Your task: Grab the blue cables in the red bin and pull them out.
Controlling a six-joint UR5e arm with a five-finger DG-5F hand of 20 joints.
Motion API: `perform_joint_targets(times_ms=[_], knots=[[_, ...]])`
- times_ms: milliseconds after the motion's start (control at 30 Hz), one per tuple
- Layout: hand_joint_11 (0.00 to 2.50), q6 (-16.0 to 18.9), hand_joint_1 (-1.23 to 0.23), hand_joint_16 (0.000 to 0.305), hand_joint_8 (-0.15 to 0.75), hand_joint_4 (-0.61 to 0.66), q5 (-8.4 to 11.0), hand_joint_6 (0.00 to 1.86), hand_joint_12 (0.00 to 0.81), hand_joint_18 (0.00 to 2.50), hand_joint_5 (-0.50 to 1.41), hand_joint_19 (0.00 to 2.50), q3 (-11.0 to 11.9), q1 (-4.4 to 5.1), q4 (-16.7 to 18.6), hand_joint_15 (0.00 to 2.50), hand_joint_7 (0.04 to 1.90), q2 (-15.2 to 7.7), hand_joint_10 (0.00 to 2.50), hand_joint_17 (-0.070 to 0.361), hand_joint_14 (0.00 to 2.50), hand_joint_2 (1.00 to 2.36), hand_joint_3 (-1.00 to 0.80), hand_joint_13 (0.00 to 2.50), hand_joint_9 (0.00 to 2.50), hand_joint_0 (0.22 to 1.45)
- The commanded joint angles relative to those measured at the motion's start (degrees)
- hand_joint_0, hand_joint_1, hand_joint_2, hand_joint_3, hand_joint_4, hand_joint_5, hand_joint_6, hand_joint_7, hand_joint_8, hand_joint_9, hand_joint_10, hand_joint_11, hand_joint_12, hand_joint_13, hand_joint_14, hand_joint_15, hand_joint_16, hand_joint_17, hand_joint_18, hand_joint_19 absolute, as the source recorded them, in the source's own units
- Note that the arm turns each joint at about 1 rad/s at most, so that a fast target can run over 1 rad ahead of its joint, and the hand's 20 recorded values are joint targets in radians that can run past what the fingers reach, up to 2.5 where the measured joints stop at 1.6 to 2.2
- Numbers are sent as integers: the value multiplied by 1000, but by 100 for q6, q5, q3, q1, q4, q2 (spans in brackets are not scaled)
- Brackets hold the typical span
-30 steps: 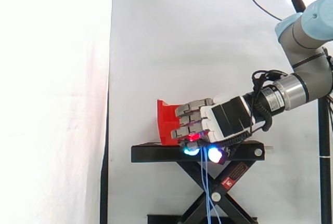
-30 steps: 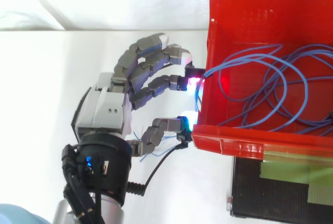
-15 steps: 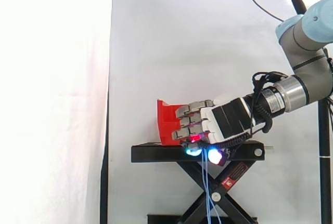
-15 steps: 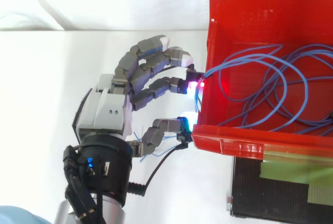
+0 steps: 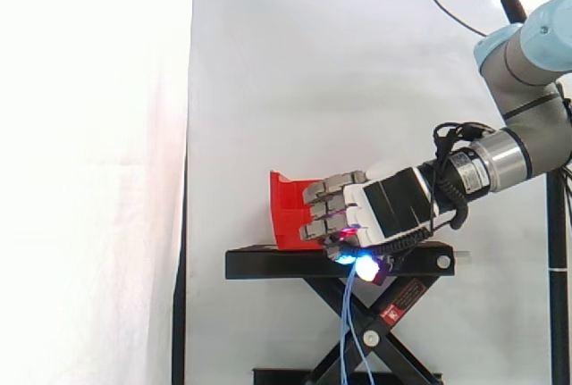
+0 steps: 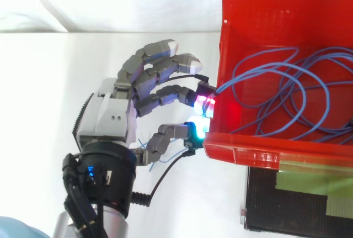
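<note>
A red bin (image 6: 248, 17) stands on the black stand (image 5: 268, 264). Blue cables (image 6: 287, 91) lie in loops inside it, and some strands run over its left wall. My hand (image 6: 110, 119) is just outside that wall, its fingers curled and pinching the strands against the thumb where the fingertips (image 6: 201, 101) glow red and cyan. In the side view the hand (image 5: 384, 211) covers the front of the bin (image 5: 286, 211), and thin blue cables (image 5: 349, 340) hang from it down past the stand.
A black platform with strips of green tape (image 6: 298, 185) shows below the bin. The stand's scissor legs (image 5: 393, 331) are beneath the hand. A white curtain (image 5: 89, 171) hangs at the left.
My hand is still just outside the bin wall and its fingers have closed tighter on the strands. The loops in the bin have shifted a little.
</note>
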Motion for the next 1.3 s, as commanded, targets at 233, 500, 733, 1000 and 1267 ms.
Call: perform_joint_targets(times_ms=[233,500,733,1000,1267], knots=[[461,46,-780,40,232,117,-20,345,317,542,935,637,4,171,-11,818,898,1,19,90,29,1000,-1000,906,755,899],[462,336,-775,40,234,117,-20,388,317,548,922,629,-4,373,-11,818,877,1,19,90,29,1000,-1000,907,762,904],[463,1100,-774,40,233,118,-29,408,318,548,916,638,4,601,-11,817,864,1,19,90,29,1000,-1000,909,762,904],[462,1663,-773,40,233,120,-20,422,317,549,910,637,-4,777,-11,814,855,1,17,90,29,1000,-1000,906,762,903],[462,2595,-773,40,233,120,-29,428,317,546,909,639,4,1006,-2,815,851,1,17,90,27,1000,-1000,904,760,903]])
